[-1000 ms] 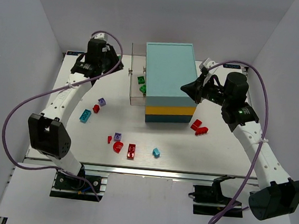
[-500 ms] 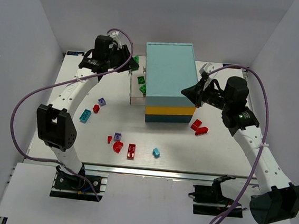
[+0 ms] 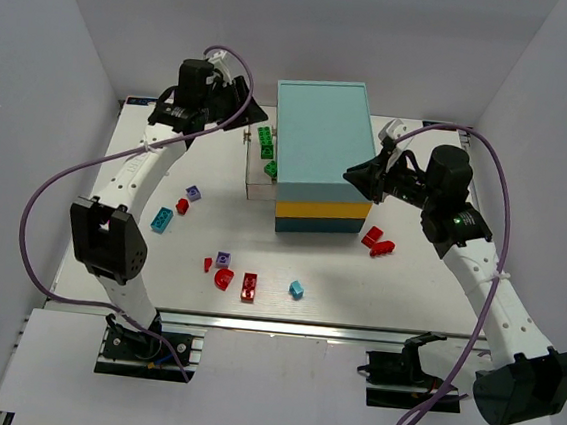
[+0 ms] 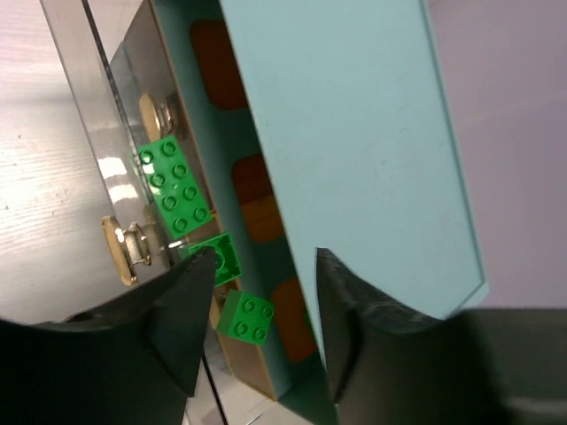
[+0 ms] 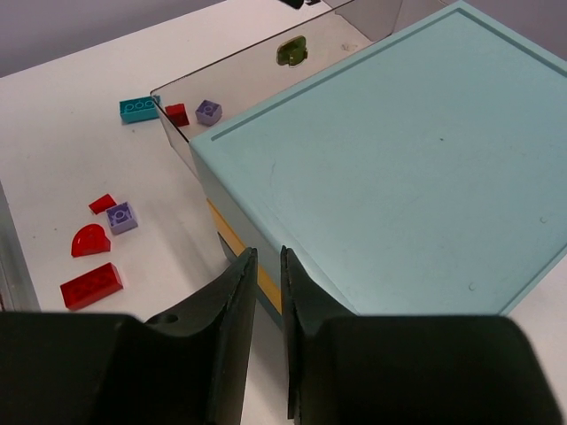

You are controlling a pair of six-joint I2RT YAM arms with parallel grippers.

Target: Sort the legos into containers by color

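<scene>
Green lego (image 4: pixel 177 188) newly in clear drawer (image 3: pixel 256 186), cabinet (image 3: pixel 321 136) just beside.

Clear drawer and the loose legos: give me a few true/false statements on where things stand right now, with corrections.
1. The clear drawer, pulled out on the left of the cabinet, holds green legos. True.
2. The left gripper hangs over the loose legos on the table. False: it hangs over the drawer, jaws apart.
3. Two red legos lie by the cabinet's near right corner. True.
4. A purple lego rests on the cabinet's top. False: the top is bare; the purple legos lie on the table left of the cabinet.
5. The right gripper clamps a red lego. False: nothing sits between its fingers.
</scene>
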